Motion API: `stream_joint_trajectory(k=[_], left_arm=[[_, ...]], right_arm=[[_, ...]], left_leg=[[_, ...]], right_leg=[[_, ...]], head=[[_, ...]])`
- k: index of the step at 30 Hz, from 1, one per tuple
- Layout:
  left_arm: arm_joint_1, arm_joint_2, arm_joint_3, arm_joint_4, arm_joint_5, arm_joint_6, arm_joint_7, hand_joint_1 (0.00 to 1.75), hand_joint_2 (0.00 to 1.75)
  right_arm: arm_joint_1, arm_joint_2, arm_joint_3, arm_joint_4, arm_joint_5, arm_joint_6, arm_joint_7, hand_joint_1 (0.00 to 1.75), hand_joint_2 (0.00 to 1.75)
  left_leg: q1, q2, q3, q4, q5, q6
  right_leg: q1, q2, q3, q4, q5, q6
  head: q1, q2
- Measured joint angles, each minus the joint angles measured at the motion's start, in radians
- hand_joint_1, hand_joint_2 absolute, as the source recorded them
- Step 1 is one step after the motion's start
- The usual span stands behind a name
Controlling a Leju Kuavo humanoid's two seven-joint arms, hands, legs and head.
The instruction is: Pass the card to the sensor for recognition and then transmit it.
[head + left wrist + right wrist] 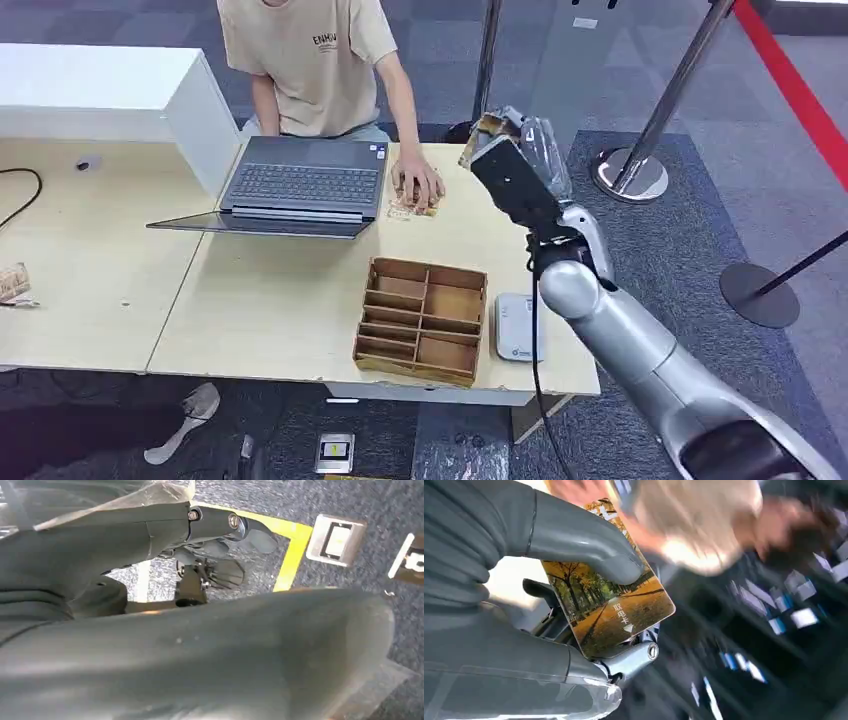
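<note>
**Card held aloft in right robot hand**

The right robot hand (515, 150) is raised above the surface (270, 300), grasping the card (611, 607). The right wrist view resolves the card's autumn-tree print under the thumb. The sensor (517, 327) lies beside the wooden organiser (423, 320). A person (320, 60) sits at a laptop (300, 183). The left robot hand is open and empty.

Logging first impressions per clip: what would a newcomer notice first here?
The raised right hand over the table's far right corner, holding a card with an autumn tree scene under its thumb. Behind the table sits a person, one hand on a small stack beside an open laptop.
</note>
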Motion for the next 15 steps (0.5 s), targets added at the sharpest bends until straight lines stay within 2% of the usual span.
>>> stream_joint_trajectory(k=[3,4,5,9,15], left_arm=[[-0.013,-0.006,0.000,0.000,-0.016,0.000,0.013,0.00,0.00],[-0.019,-0.009,0.000,0.000,-0.021,0.000,0.015,0.00,0.00],[-0.023,-0.010,0.000,-0.001,-0.023,0.000,0.018,0.00,0.00],[-0.033,-0.012,0.000,-0.001,-0.029,0.001,0.018,0.00,0.00],[-0.032,-0.013,0.000,-0.001,-0.028,0.006,0.014,0.00,0.00]], right_arm=[[-0.067,0.037,0.035,0.084,0.248,-0.112,0.049,1.75,1.75],[-0.091,0.043,0.052,0.121,0.382,-0.135,0.089,1.75,1.75],[-0.113,0.050,0.070,0.161,0.492,-0.150,0.123,1.75,1.75],[-0.154,0.071,0.122,0.290,0.729,-0.191,0.187,1.75,1.75],[-0.171,0.079,0.175,0.424,0.815,-0.212,0.225,1.75,1.75]], left_leg=[[0.000,0.000,0.000,0.000,0.000,0.000],[0.000,0.000,0.000,0.000,0.000,0.000],[0.000,0.000,0.000,0.000,0.000,0.000],[0.000,-0.001,0.000,0.000,0.000,0.000],[0.000,-0.001,0.000,0.000,0.000,0.000]], right_leg=[[0.000,0.000,0.000,0.000,0.000,0.000],[0.000,0.000,0.000,0.000,0.000,0.000],[0.000,0.000,0.000,0.000,0.000,0.000],[0.000,0.000,0.000,0.000,0.000,0.000],[0.000,0.000,-0.001,0.000,0.000,0.000]], head=[[0.000,0.000],[0.000,0.000],[0.000,0.000],[0.000,0.000],[0.000,0.000]])
